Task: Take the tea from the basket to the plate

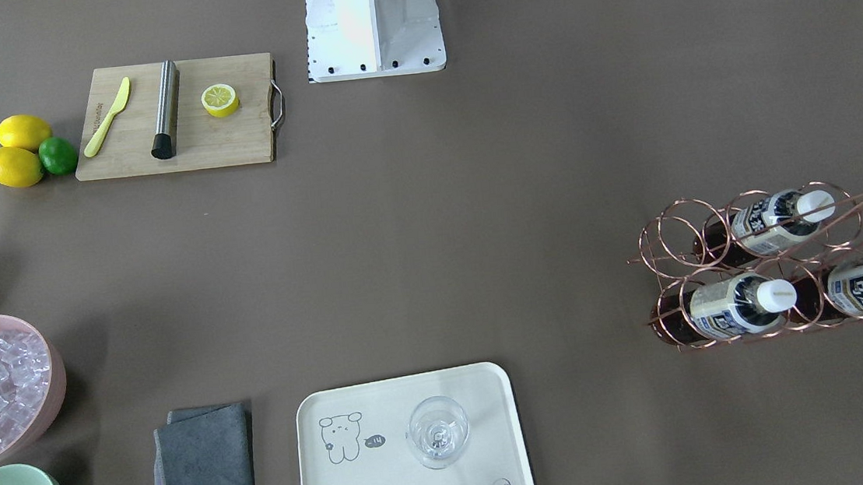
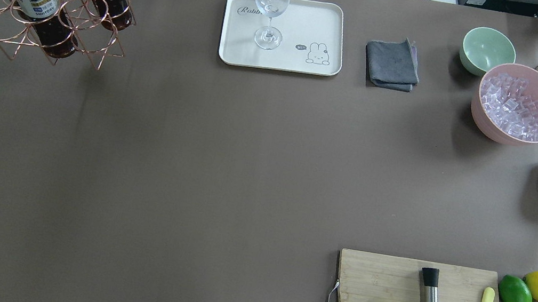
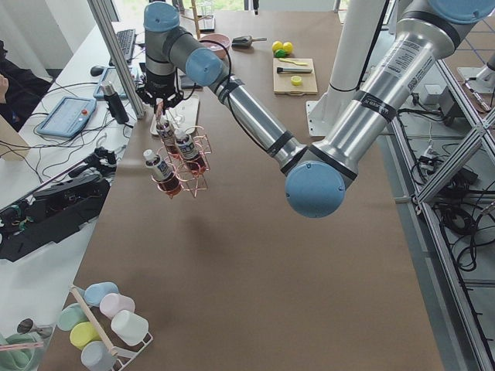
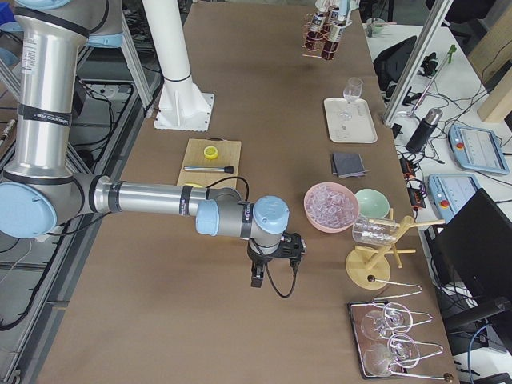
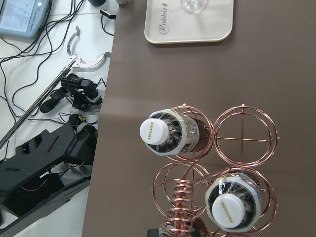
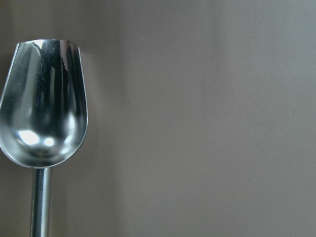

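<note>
The left gripper point(image 3: 160, 100) is pinched shut on the coiled handle of the rose-gold wire basket point(image 5: 245, 139). The whole carrier looks to be hanging clear of the brown counter point(image 2: 192, 160), out at one end. All three small brown tea bottles with white caps point(image 5: 157, 133) sit in their ring cells. None is on the cream rectangular rabbit tray point(image 2: 321, 24), which is well apart from the basket.

My guess is the plan is to carry the basket over first. If so, go slow and level, because a dangling carrier will swing and the bottles probably rattle in those rings. Mind the clear stemmed glass point(image 2: 270, 5) standing on the tray's basket-side half, since it'd tip easily.

The right gripper point(image 4: 270, 260) hangs over a shiny steel scoop point(image 6: 44, 113), and I can't tell if it's open.
</note>
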Controlling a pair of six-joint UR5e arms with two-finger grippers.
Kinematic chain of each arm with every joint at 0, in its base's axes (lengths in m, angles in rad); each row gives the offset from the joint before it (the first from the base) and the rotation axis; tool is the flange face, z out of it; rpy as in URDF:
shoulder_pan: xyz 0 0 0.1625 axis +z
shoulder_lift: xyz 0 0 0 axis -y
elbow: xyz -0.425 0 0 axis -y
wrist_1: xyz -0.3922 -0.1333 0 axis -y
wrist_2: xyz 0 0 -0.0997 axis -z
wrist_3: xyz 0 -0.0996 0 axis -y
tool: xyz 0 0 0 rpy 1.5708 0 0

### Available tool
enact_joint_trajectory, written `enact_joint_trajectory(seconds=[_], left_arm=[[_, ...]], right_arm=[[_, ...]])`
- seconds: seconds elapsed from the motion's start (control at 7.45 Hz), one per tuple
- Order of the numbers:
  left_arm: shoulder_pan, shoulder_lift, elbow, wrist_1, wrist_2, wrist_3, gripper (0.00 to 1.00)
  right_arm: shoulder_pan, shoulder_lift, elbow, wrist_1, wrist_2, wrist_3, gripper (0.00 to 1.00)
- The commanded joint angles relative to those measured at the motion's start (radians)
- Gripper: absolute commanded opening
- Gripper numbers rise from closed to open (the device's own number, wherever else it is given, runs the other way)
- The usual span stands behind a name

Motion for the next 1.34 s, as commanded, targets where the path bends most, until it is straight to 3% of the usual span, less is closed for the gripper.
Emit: enact_joint_trajectory(seconds=[0.0,0.4,0.81,1.21], left_arm=[[0.075,0.054,-0.181,0.053,0.008,-0.145,0.0],[0.243,0.05,-0.29,0.052,0.013,-0.448,0.0],[0.525,-0.135,-0.28,0.053,0.181,-0.668,0.0],[0.694,-0.237,-0.263,0.055,0.272,-0.774,0.0]], right_arm=[[0.0,0.001,0.0,0.0,0.002,0.0,1.0],[0.0,0.001,-0.005,0.0,0.003,0.0,1.0],[0.0,0.0,-0.009,0.0,0.003,0.0,1.0],[0.002,0.0,-0.008,0.005,0.006,0.0,0.99]])
